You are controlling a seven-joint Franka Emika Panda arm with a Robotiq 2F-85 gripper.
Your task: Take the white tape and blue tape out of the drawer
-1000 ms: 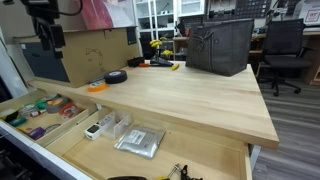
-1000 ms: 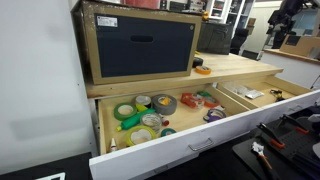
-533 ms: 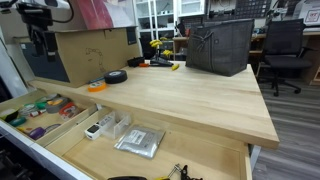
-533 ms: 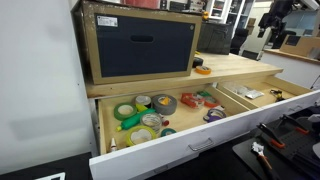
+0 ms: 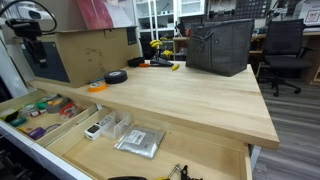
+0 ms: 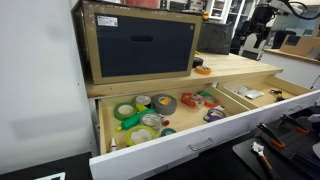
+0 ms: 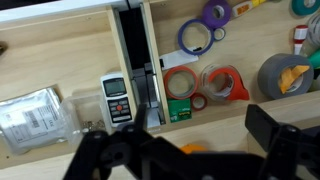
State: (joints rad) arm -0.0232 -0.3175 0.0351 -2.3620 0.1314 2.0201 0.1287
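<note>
The drawer is pulled out under the workbench, and its light-wood floor also shows in the wrist view. Its end compartment holds several tape rolls. A whitish roll, the white tape, lies among them. A small bluish-teal roll, the blue tape, lies near the drawer front, and only its edge shows in the wrist view. My gripper hangs high above the drawer. In the wrist view my gripper has its fingers wide apart and holds nothing.
A large grey roll, purple rolls, a red dispenser and a handheld meter lie in the drawer. An orange roll and a black roll sit on the benchtop. A dark-fronted cardboard box stands there too.
The arm has swung sideways over the drawer. The gripper stays open and empty. Nothing in the drawer has moved.
</note>
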